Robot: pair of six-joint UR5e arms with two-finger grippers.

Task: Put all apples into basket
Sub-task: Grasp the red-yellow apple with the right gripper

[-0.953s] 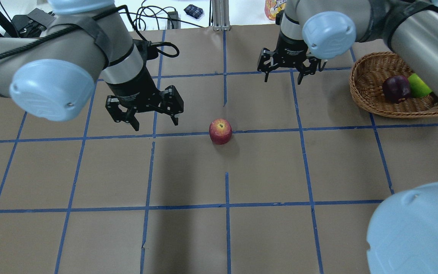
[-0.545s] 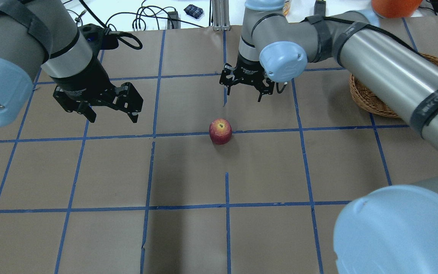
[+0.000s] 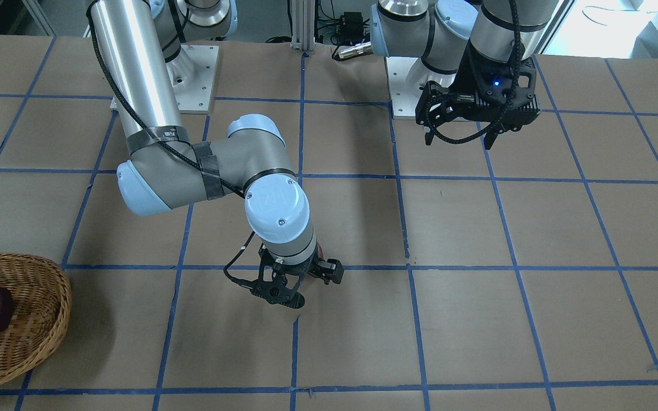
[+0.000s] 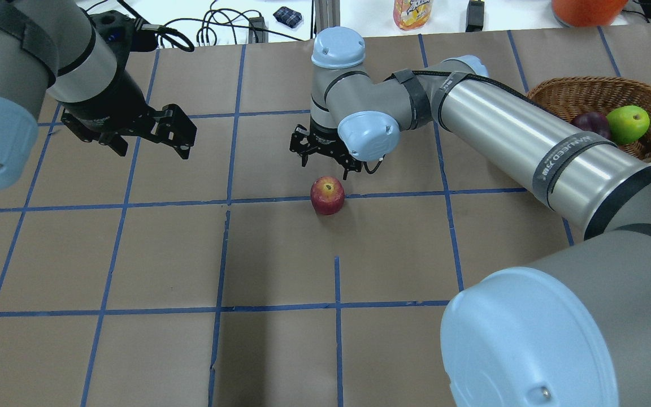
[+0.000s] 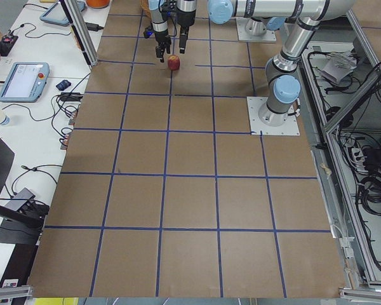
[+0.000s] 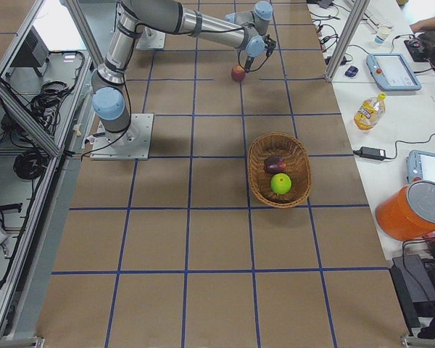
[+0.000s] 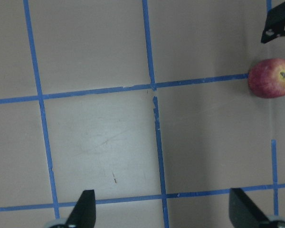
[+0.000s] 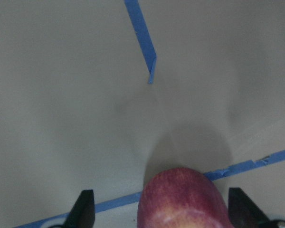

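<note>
The red apple (image 4: 327, 195) with yellowish patches sits on the table near the centre. My right gripper (image 4: 325, 168) is open just beyond it and low. In the right wrist view the apple (image 8: 183, 199) lies between its two fingertips (image 8: 83, 209), untouched. The maroon apple (image 4: 590, 121) and the green apple (image 4: 628, 124) lie in the wicker basket (image 4: 551, 93) at the far right. My left gripper (image 4: 153, 152) is open and empty, off to the left above the table. Its wrist view shows the red apple (image 7: 271, 78) at the right edge.
The table is brown paper with a blue tape grid (image 4: 337, 282). A juice bottle (image 4: 413, 12), cables and an orange container (image 4: 585, 8) stand beyond the far edge. My right forearm (image 4: 529, 147) runs across in front of the basket.
My right gripper has swung left from near the basket and come down beside the red apple. My left gripper has drawn away to the left. The apple has not moved.
</note>
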